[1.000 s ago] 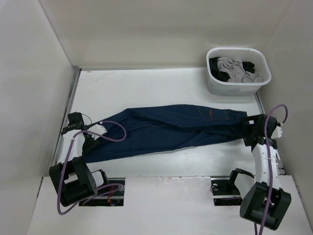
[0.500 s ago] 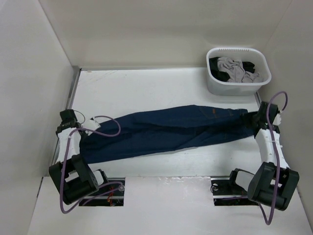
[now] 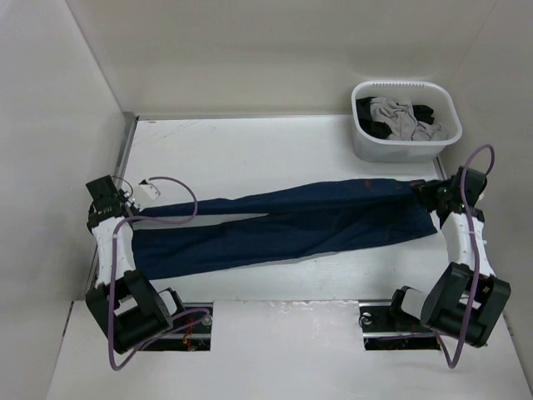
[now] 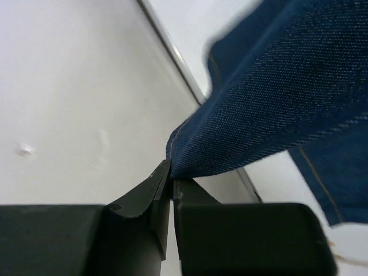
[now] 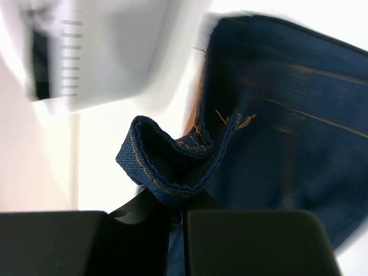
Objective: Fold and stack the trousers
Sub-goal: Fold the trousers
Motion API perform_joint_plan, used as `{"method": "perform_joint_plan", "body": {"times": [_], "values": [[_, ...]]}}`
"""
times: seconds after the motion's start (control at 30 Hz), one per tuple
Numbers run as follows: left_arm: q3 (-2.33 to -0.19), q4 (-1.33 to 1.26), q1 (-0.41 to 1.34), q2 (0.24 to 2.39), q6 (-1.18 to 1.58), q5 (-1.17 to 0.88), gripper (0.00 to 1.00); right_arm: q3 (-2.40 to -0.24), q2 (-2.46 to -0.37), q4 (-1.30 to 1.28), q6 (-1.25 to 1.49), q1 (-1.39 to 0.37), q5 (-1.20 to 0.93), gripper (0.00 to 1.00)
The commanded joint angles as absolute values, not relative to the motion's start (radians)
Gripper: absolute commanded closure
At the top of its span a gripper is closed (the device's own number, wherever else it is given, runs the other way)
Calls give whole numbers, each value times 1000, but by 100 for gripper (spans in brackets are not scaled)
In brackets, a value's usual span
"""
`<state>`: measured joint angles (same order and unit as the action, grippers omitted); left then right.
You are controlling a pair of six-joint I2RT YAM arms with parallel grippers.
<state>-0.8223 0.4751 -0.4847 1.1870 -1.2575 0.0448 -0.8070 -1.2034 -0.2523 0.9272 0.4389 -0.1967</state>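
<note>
The dark navy trousers stretch almost the whole width of the table, legs to the left and waistband to the right. My left gripper is shut on a leg hem at the far left, seen up close as blue denim pinched between the fingertips. My right gripper is shut on the waistband end, where a folded, orange-stitched edge bunches just above the jaws. A small tan patch shows near the waistband.
A white basket holding grey and dark clothes stands at the back right corner. White walls close in on both sides; a metal rail runs along the table's left edge, close to the left gripper.
Both grippers have closed on the trousers and drawn apart, the left outward to the left edge, the right toward the back, pulling the bunched fabric out long and flatter.
</note>
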Motion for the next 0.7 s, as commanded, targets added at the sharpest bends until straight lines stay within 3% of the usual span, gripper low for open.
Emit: {"method": "perform_joint_plan", "body": {"times": [0.0, 0.13, 0.3, 0.4, 0.43, 0.47, 0.6, 0.67], "values": [[-732, 465, -516, 1085, -1298, 124, 97, -675, -1094, -184, 954, 501, -121, 98], [-703, 554, -561, 1028, -1327, 127, 99, -565, -936, -303, 989, 541, -22, 98], [-686, 678, -553, 994, -1347, 164, 99, -528, -864, -371, 966, 545, 46, 87], [-618, 735, -551, 956, -1445, 195, 92, -515, -879, -382, 963, 550, 94, 55], [-594, 739, -553, 948, -1471, 213, 88, -511, -880, -379, 966, 551, 95, 39], [-575, 747, -553, 942, -1485, 231, 82, -506, -881, -376, 969, 553, 97, 0], [-575, 819, -553, 931, -1493, 250, 54, -502, -887, -383, 973, 536, 92, 0], [-597, 868, -553, 933, -1491, 258, 48, -492, -890, -382, 1000, 513, 72, 0]]}}
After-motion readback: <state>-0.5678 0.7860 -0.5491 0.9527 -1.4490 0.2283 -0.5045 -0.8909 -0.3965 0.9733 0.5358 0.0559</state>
